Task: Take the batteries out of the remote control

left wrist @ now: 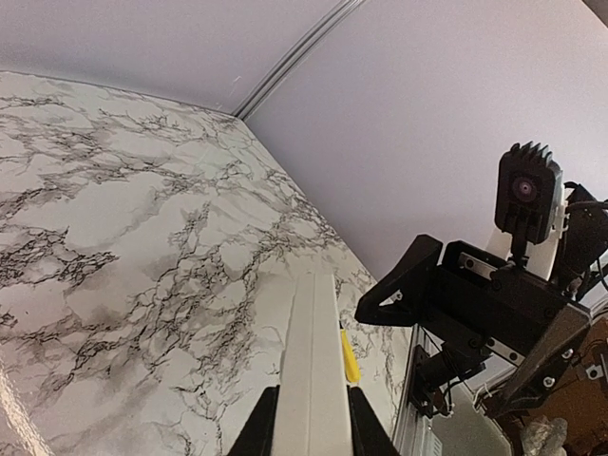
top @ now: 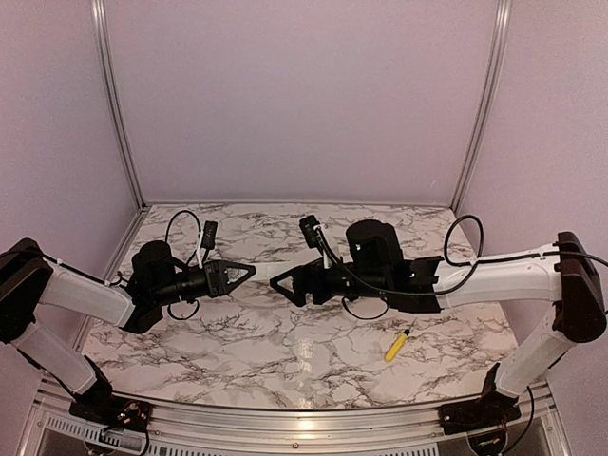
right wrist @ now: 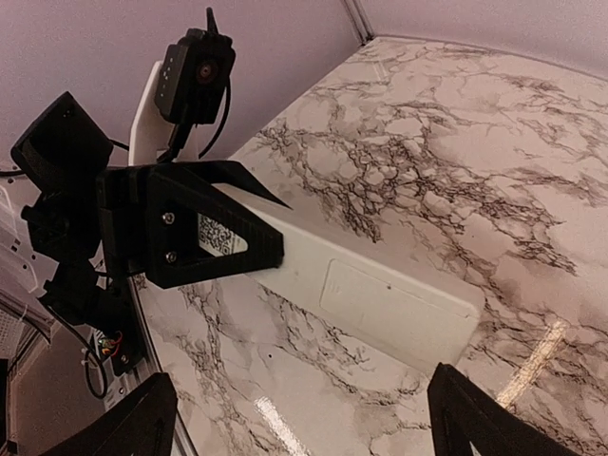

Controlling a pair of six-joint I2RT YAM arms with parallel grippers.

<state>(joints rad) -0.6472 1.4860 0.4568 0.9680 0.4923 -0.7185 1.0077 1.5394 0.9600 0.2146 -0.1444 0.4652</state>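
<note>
The remote control is a long white bar held above the marble table, with my left gripper shut on one end. In the left wrist view the remote runs forward from between the fingers of that gripper. Its closed back cover panel and a dark square label face the right wrist camera. My right gripper is open at the remote's free end, fingers spread wide and touching nothing. The batteries are hidden.
A yellow-handled screwdriver lies on the table near the right arm, also showing beside the remote as a yellow sliver. Lilac walls and metal corner posts enclose the back and sides.
</note>
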